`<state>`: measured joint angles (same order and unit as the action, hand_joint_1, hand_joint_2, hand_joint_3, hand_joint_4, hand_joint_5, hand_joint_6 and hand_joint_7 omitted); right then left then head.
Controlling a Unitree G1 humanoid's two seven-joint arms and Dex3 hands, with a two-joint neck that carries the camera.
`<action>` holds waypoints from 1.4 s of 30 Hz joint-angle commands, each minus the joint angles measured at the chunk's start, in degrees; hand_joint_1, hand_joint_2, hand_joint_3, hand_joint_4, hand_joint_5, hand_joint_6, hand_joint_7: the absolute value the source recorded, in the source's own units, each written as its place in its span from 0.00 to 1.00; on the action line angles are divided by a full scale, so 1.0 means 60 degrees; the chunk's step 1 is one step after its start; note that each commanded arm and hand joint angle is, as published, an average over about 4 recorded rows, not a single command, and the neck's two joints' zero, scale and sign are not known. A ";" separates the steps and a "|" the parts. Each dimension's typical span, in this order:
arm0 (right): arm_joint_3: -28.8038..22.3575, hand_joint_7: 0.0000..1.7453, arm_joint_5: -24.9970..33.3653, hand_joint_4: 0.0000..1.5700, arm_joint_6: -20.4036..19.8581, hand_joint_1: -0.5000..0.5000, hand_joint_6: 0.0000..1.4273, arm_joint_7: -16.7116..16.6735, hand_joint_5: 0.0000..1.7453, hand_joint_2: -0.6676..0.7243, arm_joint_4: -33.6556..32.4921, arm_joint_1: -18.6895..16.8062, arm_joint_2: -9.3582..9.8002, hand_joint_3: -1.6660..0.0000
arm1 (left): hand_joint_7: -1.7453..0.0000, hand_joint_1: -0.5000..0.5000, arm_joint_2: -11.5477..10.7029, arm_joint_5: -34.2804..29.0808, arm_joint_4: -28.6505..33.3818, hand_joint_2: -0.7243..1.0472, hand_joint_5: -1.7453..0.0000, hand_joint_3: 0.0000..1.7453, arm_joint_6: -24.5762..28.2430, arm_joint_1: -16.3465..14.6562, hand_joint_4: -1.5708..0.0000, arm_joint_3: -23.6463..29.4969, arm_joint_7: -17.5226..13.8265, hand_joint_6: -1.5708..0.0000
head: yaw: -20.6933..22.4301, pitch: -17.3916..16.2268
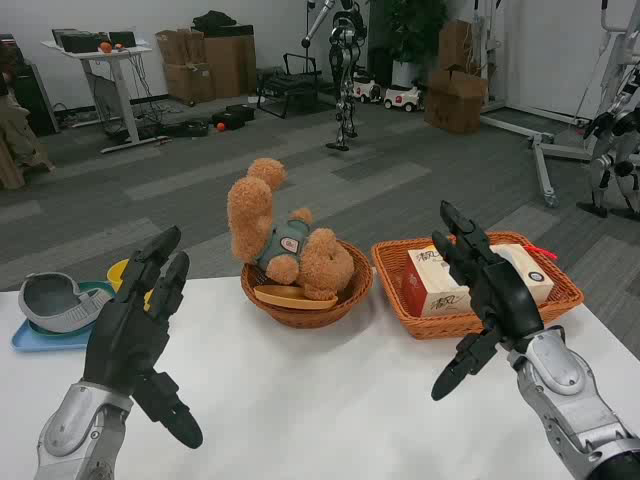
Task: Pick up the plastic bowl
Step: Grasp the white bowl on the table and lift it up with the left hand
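Left robot hand (135,330) and right robot hand (490,290) raised, fingers spread, holding nothing.

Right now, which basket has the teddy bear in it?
The round, darker brown basket in the middle holds the teddy bear. The other basket, rectangular and orange-brown, to its right, holds a box.

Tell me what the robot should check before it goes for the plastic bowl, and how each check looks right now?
1. Left hand free: ok, fingers apart, holding nothing.
2. Right hand free: ok, also holding nothing.
3. Bowl located: cannot tell; a yellow rim peeks out behind the left hand, next to a grey bowl on a blue tray.
4. View of the yellow item unblocked: not ok, the left hand covers most of it.
5. Teddy bear and its round basket clear of the tray: ok, apart.
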<state>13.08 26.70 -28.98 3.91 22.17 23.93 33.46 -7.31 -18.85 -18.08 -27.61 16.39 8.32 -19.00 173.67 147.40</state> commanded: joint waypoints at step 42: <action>-0.2725 0.00 -0.1754 0.00 -0.0239 0.04 0.00 -0.0286 0.00 0.82 -0.2458 -0.0429 -0.0097 1.00 | 1.00 0.00 0.0104 0.0374 -0.0371 0.84 1.00 0.00 -0.2328 0.1239 1.00 -0.1393 0.2361 1.00 | 0.1621 -0.1145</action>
<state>-3.34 15.63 -30.05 2.14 6.93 21.79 32.97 -6.84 -16.84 -20.11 -41.66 25.07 -0.67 -4.94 182.28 140.79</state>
